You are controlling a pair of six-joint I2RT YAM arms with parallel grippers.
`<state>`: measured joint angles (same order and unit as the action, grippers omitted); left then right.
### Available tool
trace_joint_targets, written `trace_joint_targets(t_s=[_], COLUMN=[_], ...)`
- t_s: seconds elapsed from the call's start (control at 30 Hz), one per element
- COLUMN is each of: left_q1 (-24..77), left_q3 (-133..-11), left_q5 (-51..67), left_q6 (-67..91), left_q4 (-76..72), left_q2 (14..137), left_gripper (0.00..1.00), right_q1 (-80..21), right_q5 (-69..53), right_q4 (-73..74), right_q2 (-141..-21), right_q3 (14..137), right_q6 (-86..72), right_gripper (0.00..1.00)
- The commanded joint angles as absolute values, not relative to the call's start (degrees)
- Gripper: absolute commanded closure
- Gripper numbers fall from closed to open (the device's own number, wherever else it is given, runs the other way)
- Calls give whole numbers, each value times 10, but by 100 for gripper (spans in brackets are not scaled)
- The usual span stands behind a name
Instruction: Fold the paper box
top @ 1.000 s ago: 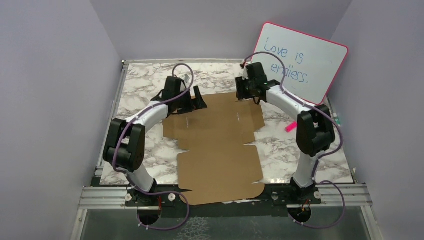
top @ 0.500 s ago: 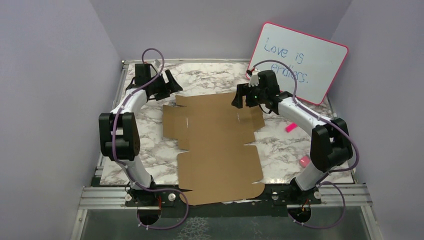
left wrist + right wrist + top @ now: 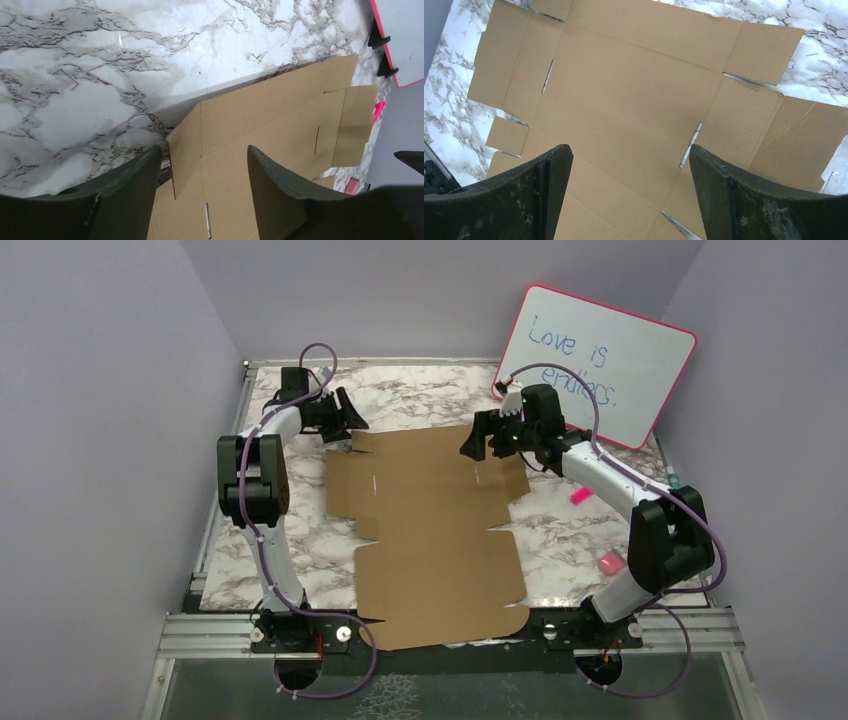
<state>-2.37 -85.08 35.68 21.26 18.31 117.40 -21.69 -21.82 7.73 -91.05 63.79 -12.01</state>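
Observation:
The paper box is a flat brown die-cut sheet lying on the marble table, reaching from the middle to the near edge. My left gripper hovers at the sheet's far left corner. In the left wrist view its jaws stand apart, with a slightly raised corner flap between them, close to the left finger. My right gripper hangs over the sheet's far right part. Seen from the right wrist, it is open above the bare cardboard, holding nothing.
A pink-framed whiteboard with handwriting leans at the back right, close behind the right arm. Two small pink objects lie on the table right of the sheet. Purple walls close in the table on three sides.
My left arm swung out from over the sheet to its far left corner, and its jaws narrowed somewhat. My right gripper shifted slightly toward the near edge over the sheet and opened wider.

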Motion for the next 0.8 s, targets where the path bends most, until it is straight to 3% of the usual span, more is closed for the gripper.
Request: trace_joint_targets(t_s=[0.0,0.33,0.77], left_q1=[-28,-28,-25], left_q3=[-875,-883,-851], left_q5=[404,442,451], left_q6=[193,171,106], left_q4=[197,199,199], left_q2=[1203,1216,1116], left_gripper=[40,75,96], right_q1=[-218,-219,-219], right_q5=[-239,-265,-315], right_q4=[57,58,156], right_q2=[-898,-914,-933], right_q3=[633,648,761], right_q6=[-121,-108,3], right_gripper=[8,8,3])
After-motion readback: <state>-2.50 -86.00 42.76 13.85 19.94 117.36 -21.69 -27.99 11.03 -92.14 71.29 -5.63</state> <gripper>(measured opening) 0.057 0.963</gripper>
